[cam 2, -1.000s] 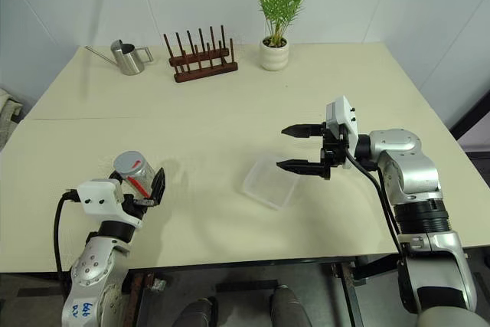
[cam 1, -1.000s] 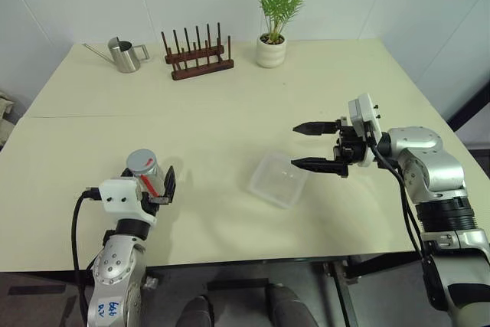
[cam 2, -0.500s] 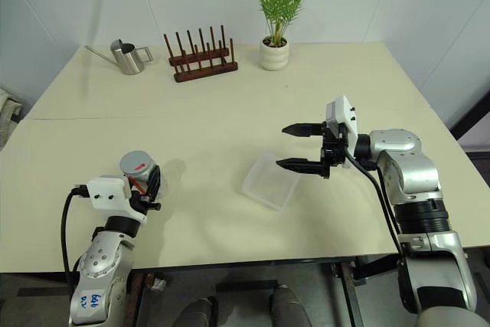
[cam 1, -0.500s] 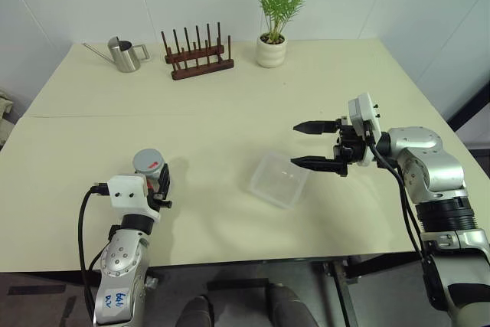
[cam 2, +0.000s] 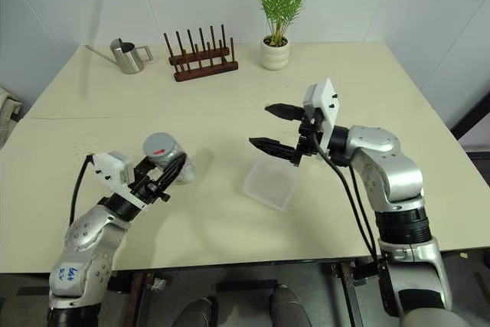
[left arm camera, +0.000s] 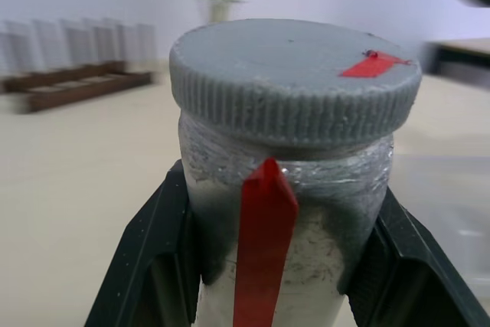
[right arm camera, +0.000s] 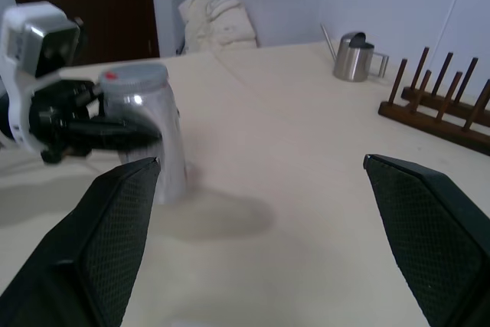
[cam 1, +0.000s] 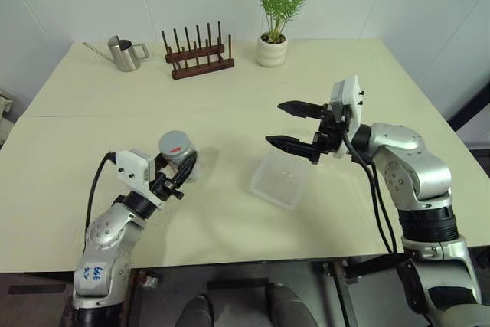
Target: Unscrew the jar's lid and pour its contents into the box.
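My left gripper (cam 1: 181,168) is shut on the jar (cam 1: 178,161), a small clear cylinder with a red strip (left arm camera: 262,246) down its side. Black fingers (left arm camera: 157,254) press on both of its flanks. The grey lid (left arm camera: 295,74) with its red mark sits screwed on top. The jar stands upright, low over the table, left of the box (cam 1: 279,181). I cannot make out the contents through the cloudy wall. My right gripper (cam 1: 276,122) hangs open above the box's far left corner, pointing toward the jar (right arm camera: 145,139), with nothing between its fingers.
At the back of the table (cam 1: 344,82) stand a steel watering can (cam 1: 125,55), a wooden peg rack (cam 1: 199,57) and a potted plant (cam 1: 273,40). The table's front edge runs just behind my left wrist. A heap of cloth (right arm camera: 214,21) lies beyond the table's left side.
My left gripper has shut on the jar and carried it right and upward, toward the box. The open right gripper has swung left, from beside the box to above its far left corner.
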`<state>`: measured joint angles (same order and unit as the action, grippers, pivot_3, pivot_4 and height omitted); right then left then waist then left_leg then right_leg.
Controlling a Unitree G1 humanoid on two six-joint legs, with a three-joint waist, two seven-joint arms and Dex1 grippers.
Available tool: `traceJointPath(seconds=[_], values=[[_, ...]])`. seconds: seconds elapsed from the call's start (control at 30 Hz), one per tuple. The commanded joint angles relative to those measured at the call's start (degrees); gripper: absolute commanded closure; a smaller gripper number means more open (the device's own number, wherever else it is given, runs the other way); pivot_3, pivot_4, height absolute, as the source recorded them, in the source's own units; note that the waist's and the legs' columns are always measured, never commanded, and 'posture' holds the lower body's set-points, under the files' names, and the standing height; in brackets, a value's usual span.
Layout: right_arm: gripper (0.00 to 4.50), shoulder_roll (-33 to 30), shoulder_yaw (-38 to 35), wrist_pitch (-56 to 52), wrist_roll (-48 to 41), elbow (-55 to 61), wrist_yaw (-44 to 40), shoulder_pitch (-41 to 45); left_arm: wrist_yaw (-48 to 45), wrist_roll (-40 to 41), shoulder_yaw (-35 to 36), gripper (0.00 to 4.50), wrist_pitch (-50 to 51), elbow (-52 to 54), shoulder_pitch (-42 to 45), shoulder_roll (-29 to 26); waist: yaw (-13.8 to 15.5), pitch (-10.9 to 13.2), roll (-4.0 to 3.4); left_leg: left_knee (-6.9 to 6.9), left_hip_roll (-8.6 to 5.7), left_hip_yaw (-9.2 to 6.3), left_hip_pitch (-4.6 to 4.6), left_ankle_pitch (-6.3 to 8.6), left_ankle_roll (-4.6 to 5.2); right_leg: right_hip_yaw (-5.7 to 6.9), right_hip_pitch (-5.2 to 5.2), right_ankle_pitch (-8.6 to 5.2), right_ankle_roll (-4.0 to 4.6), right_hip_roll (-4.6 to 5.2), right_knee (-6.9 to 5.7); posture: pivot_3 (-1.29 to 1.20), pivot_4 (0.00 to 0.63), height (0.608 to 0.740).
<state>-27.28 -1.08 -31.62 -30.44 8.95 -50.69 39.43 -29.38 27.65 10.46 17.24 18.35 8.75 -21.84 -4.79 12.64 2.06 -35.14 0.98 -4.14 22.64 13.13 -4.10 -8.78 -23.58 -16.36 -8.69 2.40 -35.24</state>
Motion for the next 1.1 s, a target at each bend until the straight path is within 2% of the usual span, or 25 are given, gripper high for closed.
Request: traceJointPath(seconds=[0.03,0.2,0.37,0.67,1.1], values=[[0.00,3.1,-1.7,-5.8,-2.9,10.3,9.9,-1.8,-6.5,2.8,-1.2,2.57,2.0,-2.7,5.0,-3.2,0.0,0.0,0.00,0.01,0.00,-0.01,0.03,0.01,-0.01,0.01,-0.07,0.07,-0.13,0.00,-0.08,0.00,0.150,0.740],[0.00,8.4,-0.5,-16.5,-4.5,17.2,22.8,-1.3,-14.0,5.5,-3.3,2.57,5.7,-9.0,13.0,-5.0,0.0,0.0,0.00,0.02,0.00,-0.02,0.11,0.02,-0.02,0.04,-0.16,0.08,-0.15,0.00,-0.12,0.00,0.150,0.740],[0.00,11.4,2.4,-20.1,-2.4,19.3,29.7,0.6,-18.7,4.0,-6.3,2.57,5.9,-11.9,16.6,-5.7,-0.1,0.0,0.00,0.07,0.01,-0.03,0.12,0.04,-0.03,0.04,-0.20,0.07,-0.13,0.01,-0.10,0.00,0.150,0.740],[0.00,14.4,9.7,-17.5,2.3,22.4,32.8,1.1,-21.4,-0.7,-9.7,2.57,1.8,-14.8,20.2,-5.8,0.0,0.0,-0.01,0.09,0.02,-0.03,0.70,0.06,-0.06,0.06,-0.85,0.09,-0.16,0.02,-0.32,0.00,0.150,0.740],[0.00,16.1,12.6,-18.7,1.9,22.4,32.1,0.3,-21.0,-3.2,-9.8,2.57,-2.7,-15.3,21.5,-4.7,0.0,0.0,-0.01,0.08,0.02,-0.03,0.69,0.06,-0.05,0.06,-0.90,0.07,-0.14,0.02,-0.41,0.00,0.150,0.740]])
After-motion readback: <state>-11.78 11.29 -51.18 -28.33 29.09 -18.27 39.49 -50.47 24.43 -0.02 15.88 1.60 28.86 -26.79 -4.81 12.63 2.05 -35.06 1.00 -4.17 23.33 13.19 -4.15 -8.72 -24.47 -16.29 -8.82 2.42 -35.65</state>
